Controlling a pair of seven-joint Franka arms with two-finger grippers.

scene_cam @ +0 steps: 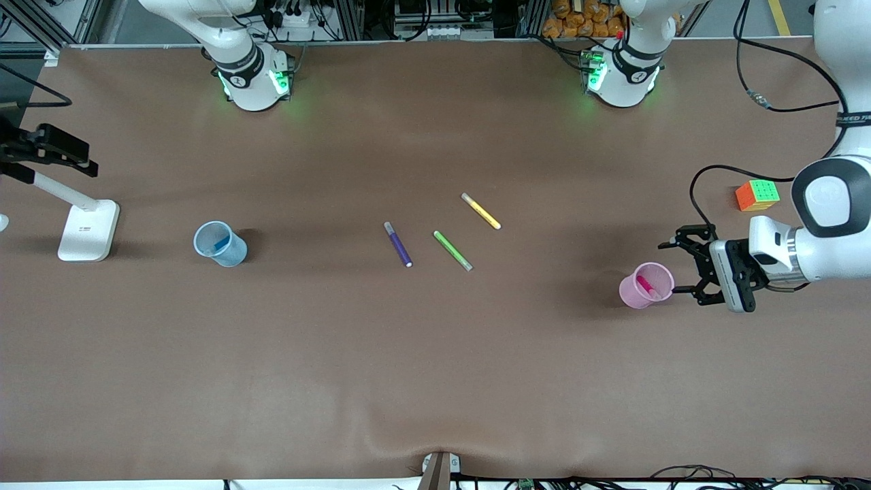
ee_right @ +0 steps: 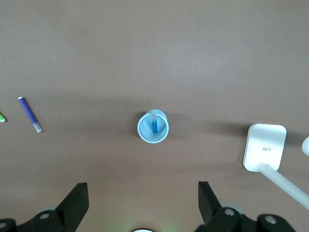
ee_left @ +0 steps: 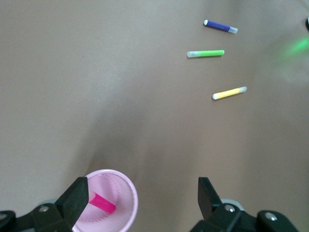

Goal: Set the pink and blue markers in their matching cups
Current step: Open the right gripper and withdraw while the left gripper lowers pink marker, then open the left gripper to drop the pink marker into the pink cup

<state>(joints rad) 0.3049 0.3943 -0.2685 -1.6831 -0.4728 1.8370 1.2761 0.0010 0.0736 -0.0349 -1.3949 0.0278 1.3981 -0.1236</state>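
The pink marker (scene_cam: 646, 284) stands tilted inside the pale pink cup (scene_cam: 629, 291) toward the left arm's end of the table. My left gripper (scene_cam: 675, 267) is open and empty, just beside that cup. In the left wrist view the gripper (ee_left: 141, 188) has one finger over the edge of the cup's rim (ee_left: 128, 191), with the marker (ee_left: 102, 203) inside. The blue marker (scene_cam: 221, 241) stands in the pale blue cup (scene_cam: 233, 254) toward the right arm's end. My right gripper (ee_right: 141, 191) is open, empty and high above the table, looking down on the blue cup (ee_right: 145, 133) and its marker (ee_right: 154, 125).
A dark purple marker (scene_cam: 398, 244), a green marker (scene_cam: 453, 250) and a yellow marker (scene_cam: 481, 211) lie loose mid-table. A colour cube (scene_cam: 757, 195) sits near the left arm. A white camera stand (scene_cam: 87, 228) stands at the right arm's end.
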